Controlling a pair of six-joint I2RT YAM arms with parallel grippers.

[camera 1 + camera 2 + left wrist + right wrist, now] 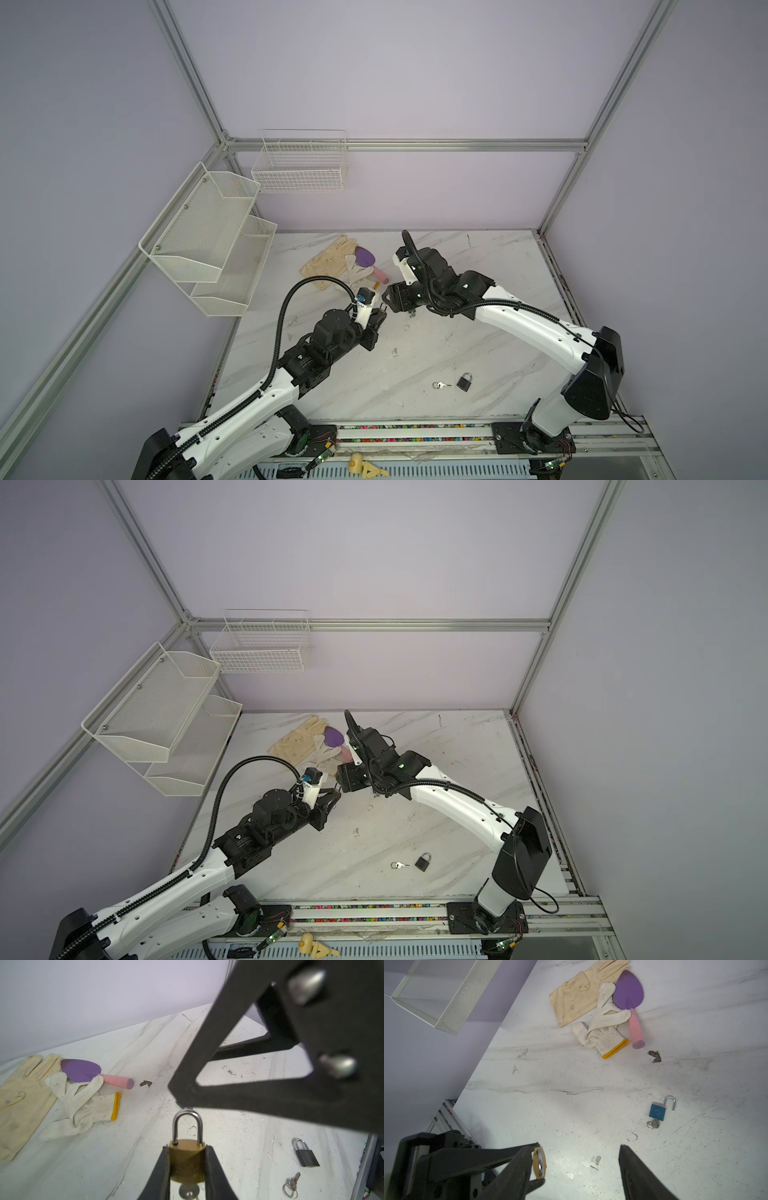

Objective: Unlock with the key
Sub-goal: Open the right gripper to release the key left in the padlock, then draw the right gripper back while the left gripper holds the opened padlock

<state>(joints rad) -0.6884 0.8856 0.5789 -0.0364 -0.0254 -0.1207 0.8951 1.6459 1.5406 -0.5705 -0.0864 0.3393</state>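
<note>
We see the left claw (188,1148) shut tight on a gold padlock (187,1159). One finger presses on each side of the lock's body. The lock is up in the air, over the middle of the white table (374,395). Its silver loop (188,1124) is pushed down into the body at both ends, so it looks locked. A round silver bit (188,1189) shows under the lock. We think it is the head of the key, stuck in the lock's underside, but it is blurry.

The right claw (579,1147) is wide open and holds nothing. It hangs just beside the left claw, tip to tip in both top views. One of its fingers (519,1167) is right next to the gold padlock. We cannot tell if they touch.

A blue padlock (657,1112) lies on the table under the right arm. Its loop is swung open and a key (653,1124) sticks in its bottom. A black padlock (464,381) lies nearer the front edge, with a small key on a ring (441,385) just beside it.

At the back lie a yellow glove (575,999), a white glove (604,1032) and a purple shovel (629,991) with a pink handle.
</note>
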